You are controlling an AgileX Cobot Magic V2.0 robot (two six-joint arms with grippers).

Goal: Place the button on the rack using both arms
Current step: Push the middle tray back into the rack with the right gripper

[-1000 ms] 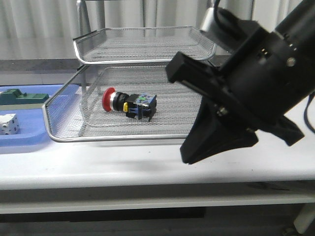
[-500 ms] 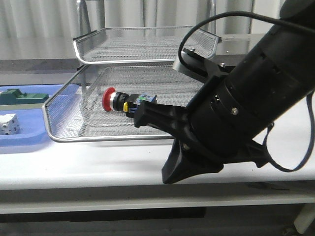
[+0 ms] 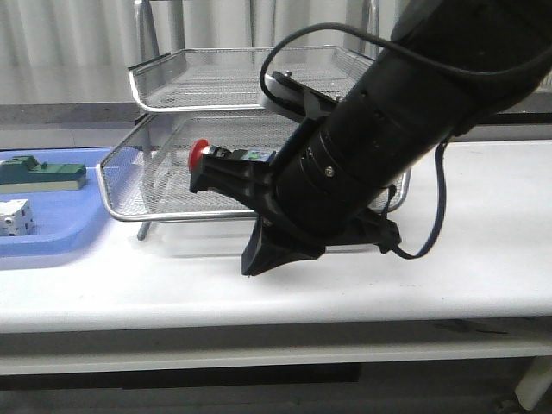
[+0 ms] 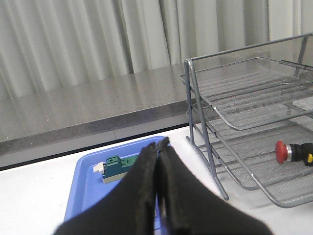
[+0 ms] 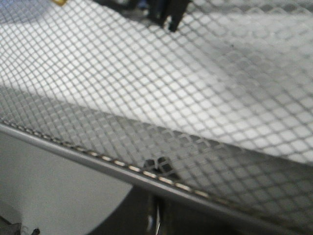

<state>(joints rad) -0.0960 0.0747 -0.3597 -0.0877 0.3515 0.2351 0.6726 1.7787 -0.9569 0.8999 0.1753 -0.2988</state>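
The small push button with the red mushroom head and black body (image 3: 210, 156) lies on its side in the lower sliding tray of the silver wire-mesh letter rack (image 3: 250, 86), red head pointing toward nine o'clock in the front view. That tray stands pulled out toward the camera from under the upper tier.

The right hand (image 3: 272, 250) sits at the tray's front rim, at about five o'clock from the button and just below it; its wrist view shows the mesh floor and chrome rim right above the fingers, which are shut with nothing between them. The left hand (image 4: 159, 186) has its fingers pressed together, held level short of the flat blue plastic tray (image 4: 85, 188), well apart from the button.

The risk, as I judge it: a jerky shove on the tray could roll the round-collared button or skid the light rack across the white tabletop (image 3: 483, 250).
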